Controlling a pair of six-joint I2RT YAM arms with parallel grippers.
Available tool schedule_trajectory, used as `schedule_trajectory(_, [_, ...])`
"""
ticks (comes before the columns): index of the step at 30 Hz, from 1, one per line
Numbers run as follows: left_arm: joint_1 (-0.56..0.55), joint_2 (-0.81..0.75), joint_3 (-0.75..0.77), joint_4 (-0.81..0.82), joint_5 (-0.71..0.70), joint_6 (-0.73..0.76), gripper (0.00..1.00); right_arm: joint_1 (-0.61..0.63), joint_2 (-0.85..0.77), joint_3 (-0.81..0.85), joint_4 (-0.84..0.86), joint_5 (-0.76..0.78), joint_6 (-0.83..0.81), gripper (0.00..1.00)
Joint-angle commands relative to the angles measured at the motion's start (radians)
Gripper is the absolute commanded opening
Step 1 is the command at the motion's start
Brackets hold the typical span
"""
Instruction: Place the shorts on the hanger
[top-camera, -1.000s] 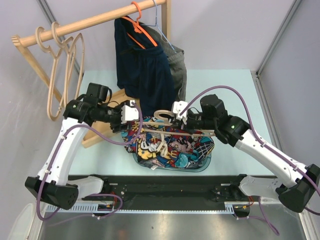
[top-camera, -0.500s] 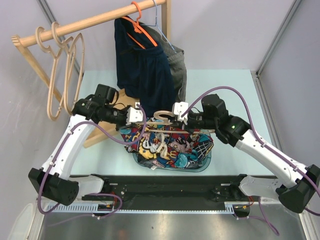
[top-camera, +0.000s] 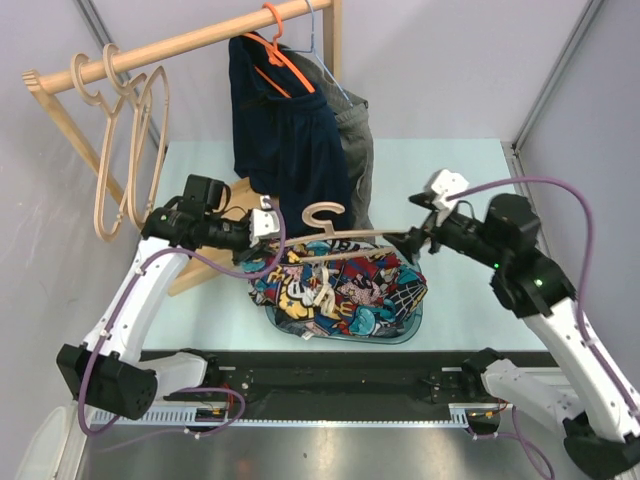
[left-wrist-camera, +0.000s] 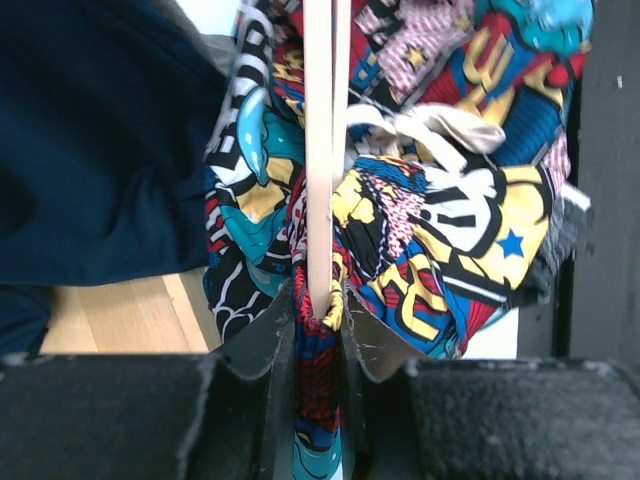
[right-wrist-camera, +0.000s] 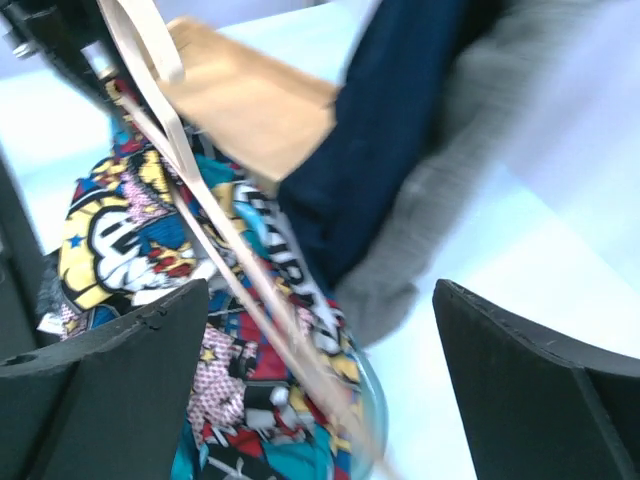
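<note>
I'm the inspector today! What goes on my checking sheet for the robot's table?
Surface: pale table, shorts lying in a clear bluish tub on it.
Job's things: comic-print shorts bunched under wooden hanger, not hung yet.
Clutter: navy garment, grey cloth, spare wooden hangers, all on the rail.
Grippers: left gripper jaws shut on hanger bar and fabric; right gripper jaws open.
Cables: purple cables along both arms.
Surroundings: wooden rail, grey walls.

Counter (top-camera: 455, 175): pale mint, flat, running from my bases back to the wall. Shorts (top-camera: 340, 295) are heaped at its near middle, lower folds resting in a clear bluish tub on it, top edge raised clear. To their left a wooden rack foot (top-camera: 190, 280) lies slantwise on the surface, near the heap.
</note>
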Motion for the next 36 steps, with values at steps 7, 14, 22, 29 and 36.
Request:
schedule_trajectory(7, [0.013,-0.009,-0.003,0.288,-0.022,-0.433,0.00,-0.056,-0.028,0.009,-0.342,-0.076,-0.094,0.63])
schedule_trajectory(14, [0.013,-0.012,-0.052,0.320,-0.050,-0.482,0.00,0.056,0.173,-0.062,-0.174,0.016,-0.117,0.67])
schedule_trajectory(22, [0.013,-0.003,-0.052,0.359,-0.050,-0.549,0.00,0.183,0.391,-0.117,0.098,0.191,-0.050,0.76])
schedule_trajectory(29, [0.013,-0.018,-0.069,0.372,-0.054,-0.556,0.00,0.192,0.477,-0.136,0.104,0.284,-0.135,0.76])
schedule_trajectory(36, [0.013,-0.023,-0.090,0.377,-0.056,-0.550,0.01,0.196,0.426,-0.180,0.075,0.318,-0.134,0.80])
